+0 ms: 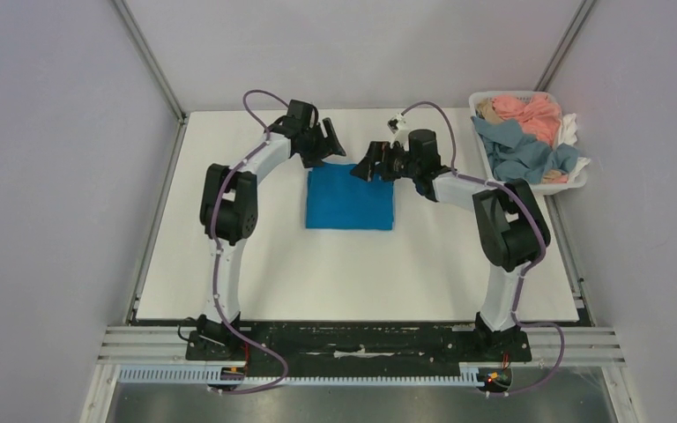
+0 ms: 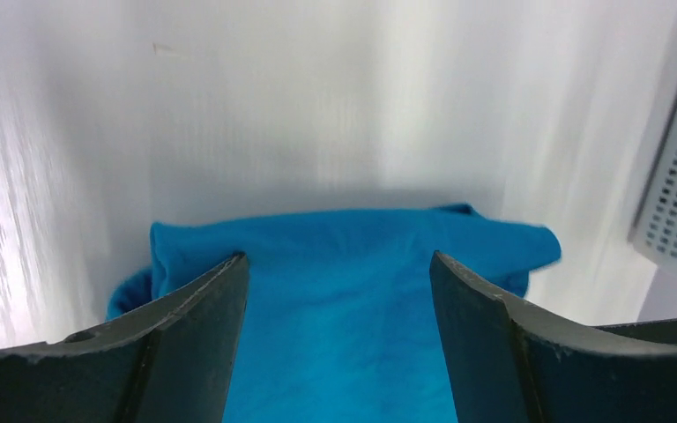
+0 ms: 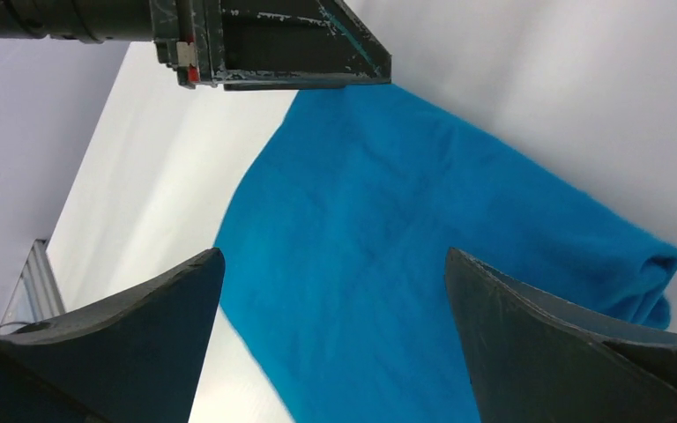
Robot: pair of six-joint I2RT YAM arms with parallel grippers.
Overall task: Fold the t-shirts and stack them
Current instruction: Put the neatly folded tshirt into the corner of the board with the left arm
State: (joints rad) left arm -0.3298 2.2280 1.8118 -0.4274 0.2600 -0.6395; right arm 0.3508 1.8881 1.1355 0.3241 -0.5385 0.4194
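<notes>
Both arms reach forward and inward, left gripper (image 2: 339,261) and right gripper (image 3: 333,253) close together, fingers (image 2: 196,328) spread apart.

Left arm (image 1: 229,204), right arm (image 1: 504,231): white link shells, black joint housings. Purple cables (image 1: 216,264) run alongside. Fingers (image 2: 185,352) dark grey, edges scuffed.

No text, brand, number or sign can be read in any view; the one label-like mark, a small red-and-white sticker (image 3: 187,60) on the left gripper (image 1: 328,148) housing, is too small to read.
</notes>
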